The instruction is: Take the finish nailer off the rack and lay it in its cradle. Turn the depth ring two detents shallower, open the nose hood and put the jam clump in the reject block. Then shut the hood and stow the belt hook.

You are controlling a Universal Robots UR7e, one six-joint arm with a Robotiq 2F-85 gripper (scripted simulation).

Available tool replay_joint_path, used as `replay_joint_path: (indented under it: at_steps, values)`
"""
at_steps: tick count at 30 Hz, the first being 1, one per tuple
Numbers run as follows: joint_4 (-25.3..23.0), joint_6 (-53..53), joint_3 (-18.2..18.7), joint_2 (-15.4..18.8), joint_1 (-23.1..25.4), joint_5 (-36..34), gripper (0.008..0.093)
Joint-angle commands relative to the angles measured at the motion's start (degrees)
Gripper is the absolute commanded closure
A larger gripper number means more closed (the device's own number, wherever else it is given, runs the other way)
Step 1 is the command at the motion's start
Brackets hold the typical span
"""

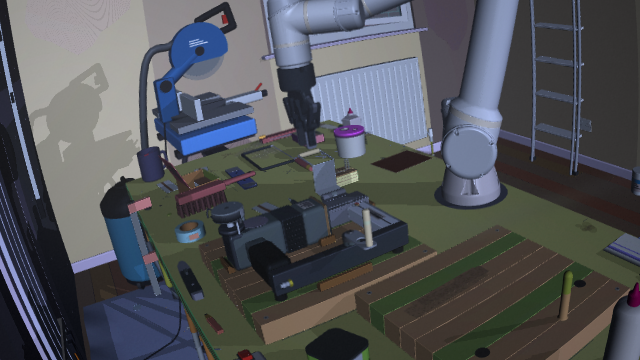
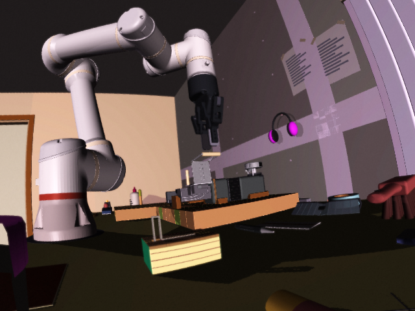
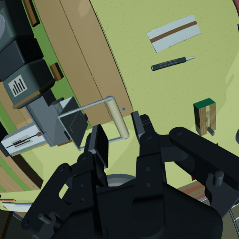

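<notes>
My gripper [image 1: 308, 141] [image 2: 208, 144] [image 3: 119, 133] hangs partly open and empty just above the raised nose hood's cream handle bar [image 3: 117, 117] [image 2: 211, 154] [image 1: 310, 154]. The grey hood [image 1: 324, 176] [image 2: 200, 172] [image 3: 72, 121] stands open at the nose of the finish nailer [image 1: 285, 230] [image 2: 231, 187]. The nailer lies in its black cradle [image 1: 330, 255] on the wooden slats. The reject block [image 2: 182, 252] [image 3: 204, 116] [image 1: 346, 176], layered wood with a green end, sits on the table beyond the nose. A thin wire piece stands in it [image 2: 156, 228].
A blue chop saw [image 1: 200, 100] stands at the table's back left. A purple-lidded tub [image 1: 349, 141] sits right of the gripper. A red brush [image 1: 202, 197], tape roll [image 1: 190, 231], pen [image 3: 172, 63] and card [image 3: 174, 33] lie on the green top. The arm's base [image 1: 470, 165] stands right.
</notes>
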Motion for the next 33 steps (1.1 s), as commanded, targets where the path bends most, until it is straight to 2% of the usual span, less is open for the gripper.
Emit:
replay_joint_path:
  at_steps: [1,33]
  values:
    - [-0.5,0.0,0.2,0.1,0.0,0.0,0.0634]
    - [-5.7,0.0,3.7,1.9,0.0,0.0,0.0634]
